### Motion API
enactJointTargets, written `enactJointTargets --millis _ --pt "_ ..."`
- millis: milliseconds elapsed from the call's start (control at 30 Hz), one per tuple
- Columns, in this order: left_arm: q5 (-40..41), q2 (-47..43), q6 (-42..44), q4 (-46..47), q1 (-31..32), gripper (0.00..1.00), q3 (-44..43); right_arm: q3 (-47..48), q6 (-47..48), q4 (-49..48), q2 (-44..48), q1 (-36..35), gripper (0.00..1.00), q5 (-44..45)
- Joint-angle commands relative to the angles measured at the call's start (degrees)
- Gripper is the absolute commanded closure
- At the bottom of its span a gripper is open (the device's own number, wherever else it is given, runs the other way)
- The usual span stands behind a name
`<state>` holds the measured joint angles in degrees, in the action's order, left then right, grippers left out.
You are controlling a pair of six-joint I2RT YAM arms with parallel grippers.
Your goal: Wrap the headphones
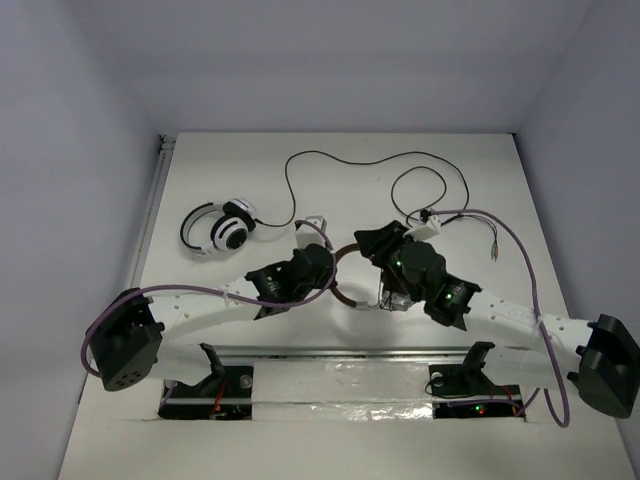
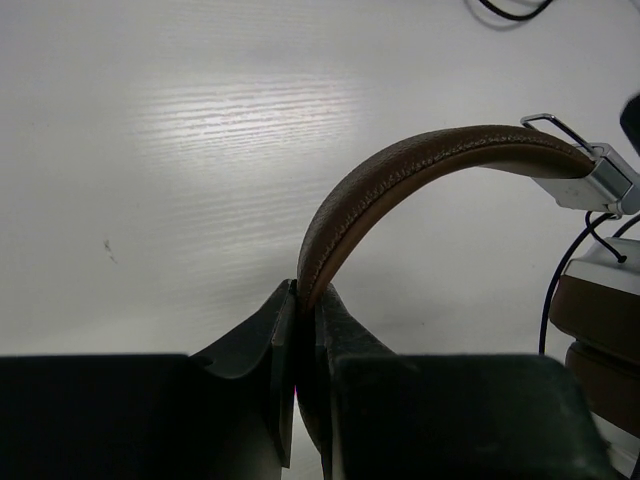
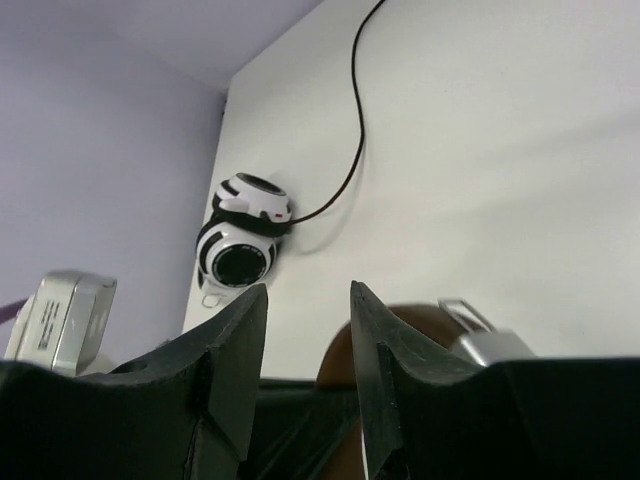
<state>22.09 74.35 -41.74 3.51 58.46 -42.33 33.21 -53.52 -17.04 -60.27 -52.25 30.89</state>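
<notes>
Both lean inward | L gripper (image 2: 305, 295) clamped on headphones (image 2: 430, 150) band | R gripper (image 3: 308, 300) jaws apart, nr band

On the headphones (image 2: 470, 140) I see a stitched brown band (image 2: 345, 205), silver hinge (image 2: 590, 180) and black cable (image 2: 547, 300). The other headset (image 1: 222, 228) is white with black stripes. The desk (image 1: 240, 165) is white and faintly grained. Left claw (image 2: 305, 300) and right claw (image 3: 308, 300) are black.

White links (image 1: 200, 305), black joint housings (image 1: 125, 345) at four and eight o'clock, lilac cables (image 1: 533, 285), matte black left gripper (image 2: 305, 292), right gripper (image 3: 308, 288)
</notes>
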Motion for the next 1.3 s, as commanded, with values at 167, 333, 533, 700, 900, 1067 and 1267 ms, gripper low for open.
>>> enactJointTargets --millis 167,333,533,700,900,1067,1267 --pt "-4.9 0.3 -2.7 1.3 0.8 1.0 -0.4 5.9 3.9 -5.5 -8.5 5.7 0.52 1.7" --pt "-5.7 1.2 -2.0 -1.1 0.8 1.0 -2.1 7.7 5.2 -7.0 -12.1 9.1 0.5 -0.4" --pt "-2.9 2.7 -0.4 -0.8 0.3 1.0 -2.8 12.9 12.3 -0.5 -6.0 11.5 0.3 -0.2" --pt "-2.5 7.0 3.7 1.7 -4.0 1.0 -4.5 16.3 15.3 11.9 0.4 11.5 0.01 5.1" --pt "-0.8 14.9 7.1 5.6 -5.9 1.0 -9.2 13.5 15.6 19.1 10.1 11.5 0.0 4.3" --pt "-0.6 20.7 8.6 8.6 -6.4 1.0 -13.6 10.9 15.5 22.4 16.7 11.5 0.0 4.3" --pt "-0.2 26.7 10.2 9.7 -8.4 0.87 -18.1 10.3 14.6 26.9 19.7 11.5 0.0 3.8"
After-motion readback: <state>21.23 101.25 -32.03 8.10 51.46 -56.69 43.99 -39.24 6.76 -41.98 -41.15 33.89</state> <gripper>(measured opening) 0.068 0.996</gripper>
